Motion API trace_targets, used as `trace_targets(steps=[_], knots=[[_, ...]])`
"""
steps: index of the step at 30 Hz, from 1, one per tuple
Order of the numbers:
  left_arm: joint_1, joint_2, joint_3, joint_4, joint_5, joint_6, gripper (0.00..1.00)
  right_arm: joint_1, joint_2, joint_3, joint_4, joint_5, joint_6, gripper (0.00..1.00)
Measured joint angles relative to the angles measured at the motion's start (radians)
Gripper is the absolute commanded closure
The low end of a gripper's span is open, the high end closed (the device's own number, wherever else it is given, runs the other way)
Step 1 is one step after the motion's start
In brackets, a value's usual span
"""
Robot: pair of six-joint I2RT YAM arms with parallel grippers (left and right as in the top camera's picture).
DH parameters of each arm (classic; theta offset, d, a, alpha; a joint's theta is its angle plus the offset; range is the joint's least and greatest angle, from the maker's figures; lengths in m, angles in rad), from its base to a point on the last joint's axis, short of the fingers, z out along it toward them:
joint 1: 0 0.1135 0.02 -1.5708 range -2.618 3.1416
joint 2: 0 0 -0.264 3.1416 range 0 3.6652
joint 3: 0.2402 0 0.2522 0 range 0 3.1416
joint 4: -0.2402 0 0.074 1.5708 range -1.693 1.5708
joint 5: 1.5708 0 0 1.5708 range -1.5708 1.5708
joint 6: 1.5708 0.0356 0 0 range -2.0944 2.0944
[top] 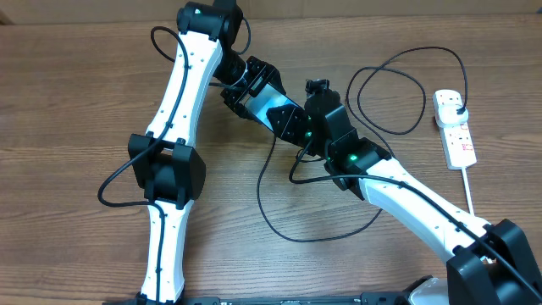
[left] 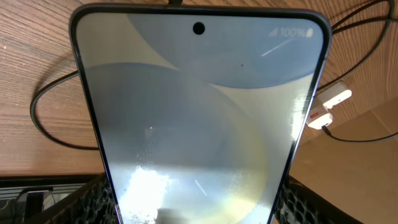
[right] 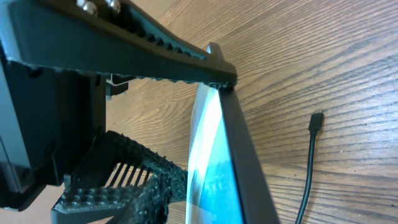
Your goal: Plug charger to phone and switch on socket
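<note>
The phone, screen lit light blue, is held off the table between both grippers. It fills the left wrist view. My left gripper is shut on its side edges. My right gripper closes on its other end, and the right wrist view shows the phone edge-on between the fingers. The charger cable loops over the table, with its white plug in the socket. Its connector tip lies free on the wood. The socket lies at the far right.
The socket's thick white cord runs toward the front right. The socket also shows in the left wrist view. Loops of black cable lie beneath and around both arms on the wooden table.
</note>
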Motion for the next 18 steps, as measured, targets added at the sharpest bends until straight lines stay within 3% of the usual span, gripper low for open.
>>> trace_targets(steps=[7, 10, 18], knots=[[0.0, 0.0, 0.0, 0.0, 0.0, 0.0, 0.35, 0.0, 0.0, 0.0, -0.003, 0.006, 0.002, 0.83], [0.0, 0.0, 0.0, 0.002, 0.001, 0.0, 0.34, -0.001, 0.0, 0.0, -0.006, 0.012, 0.017, 0.96], [-0.001, 0.0, 0.01, 0.0, 0.009, -0.003, 0.22, -0.008, 0.012, -0.002, -0.016, 0.013, 0.016, 0.96]])
